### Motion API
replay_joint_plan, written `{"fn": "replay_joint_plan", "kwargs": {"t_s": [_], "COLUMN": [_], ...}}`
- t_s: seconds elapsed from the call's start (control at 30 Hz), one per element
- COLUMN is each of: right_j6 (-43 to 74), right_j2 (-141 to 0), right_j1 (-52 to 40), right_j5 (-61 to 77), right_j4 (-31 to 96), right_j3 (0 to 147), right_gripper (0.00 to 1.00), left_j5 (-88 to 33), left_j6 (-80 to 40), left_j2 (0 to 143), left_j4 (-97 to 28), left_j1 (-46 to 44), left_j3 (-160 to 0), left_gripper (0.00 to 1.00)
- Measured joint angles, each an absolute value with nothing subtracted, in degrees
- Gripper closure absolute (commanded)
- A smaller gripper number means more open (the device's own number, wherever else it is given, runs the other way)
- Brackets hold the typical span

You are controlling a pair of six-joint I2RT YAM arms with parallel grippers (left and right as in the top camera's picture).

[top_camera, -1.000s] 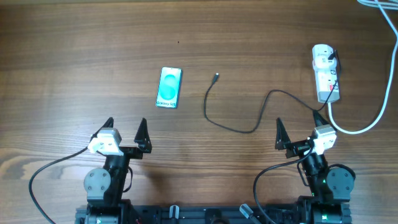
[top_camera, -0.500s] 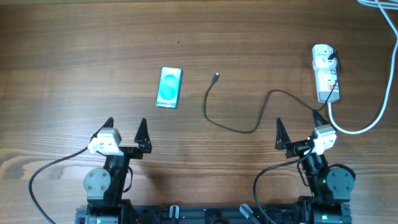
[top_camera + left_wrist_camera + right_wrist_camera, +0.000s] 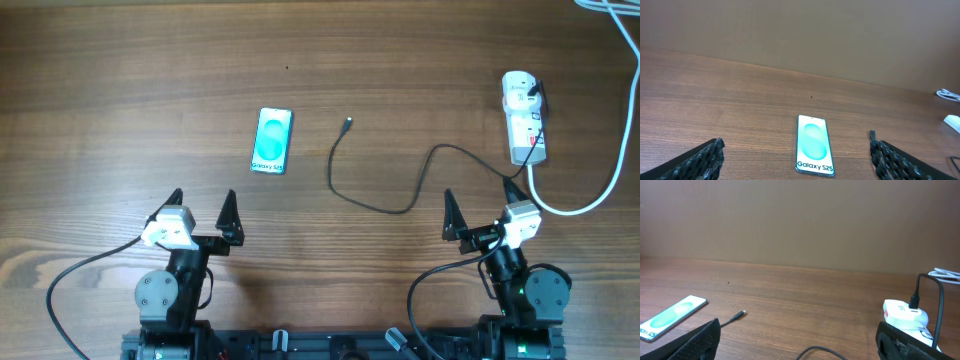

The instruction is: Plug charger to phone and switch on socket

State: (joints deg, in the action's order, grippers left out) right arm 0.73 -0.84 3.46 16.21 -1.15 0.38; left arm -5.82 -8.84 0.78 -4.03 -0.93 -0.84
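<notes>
Standing by the wooden surface (image 3: 100, 80), I see both arms parked at the near edge, the left hand (image 3: 202, 205) and the right hand (image 3: 482, 208) each with its fingers spread wide and nothing between them. The phone (image 3: 272, 141) lies flat with its screen lit, ahead of the left hand and a little to its right. Its long axis runs almost straight away from the robot, and the lettered end is nearest the arms. The charger (image 3: 372, 203) trails in a loose curve from the socket (image 3: 523, 130) at the far right toward the middle. Its small plug (image 3: 347, 123) rests free to the right of the phone, apart from it and about level with its far end. That tip lies roughly midway between the two hands, so neither is clearly nearer. The phone belongs to the left arm's side, and the socket sits straight ahead of the right hand. I judge that the plug must be picked up and brought round to the phone's near short edge, where I'd expect the port.
</notes>
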Motion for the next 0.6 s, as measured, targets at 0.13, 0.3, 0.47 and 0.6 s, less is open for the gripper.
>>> {"fn": "replay_joint_plan", "kwargs": {"t_s": [0.13,0.3,0.47,0.6], "right_j6": [0.7,0.7,0.7,0.7], "right_j2": [-0.8,-0.8,-0.8,-0.8], "right_j1": [3.5,3.5,3.5,3.5], "right_j5": [16.2,16.2,16.2,16.2], "right_j4": [-1.1,-1.1,-1.1,-1.1], "right_j3": [0.4,0.4,0.4,0.4], "right_gripper": [0.0,0.0,0.0,0.0], "left_j5": [-5.8,-5.8,-5.8,-6.5], "left_j6": [-8.8,-8.8,-8.8,-8.8], "left_j2": [0.8,0.8,0.8,0.8], "left_j4": [-4.0,-4.0,-4.0,-3.7], "left_j1": [-0.9,-0.9,-0.9,-0.9], "left_j3": [-0.8,-0.8,-0.8,-0.8], "left_gripper": [0.0,0.0,0.0,0.0]}}
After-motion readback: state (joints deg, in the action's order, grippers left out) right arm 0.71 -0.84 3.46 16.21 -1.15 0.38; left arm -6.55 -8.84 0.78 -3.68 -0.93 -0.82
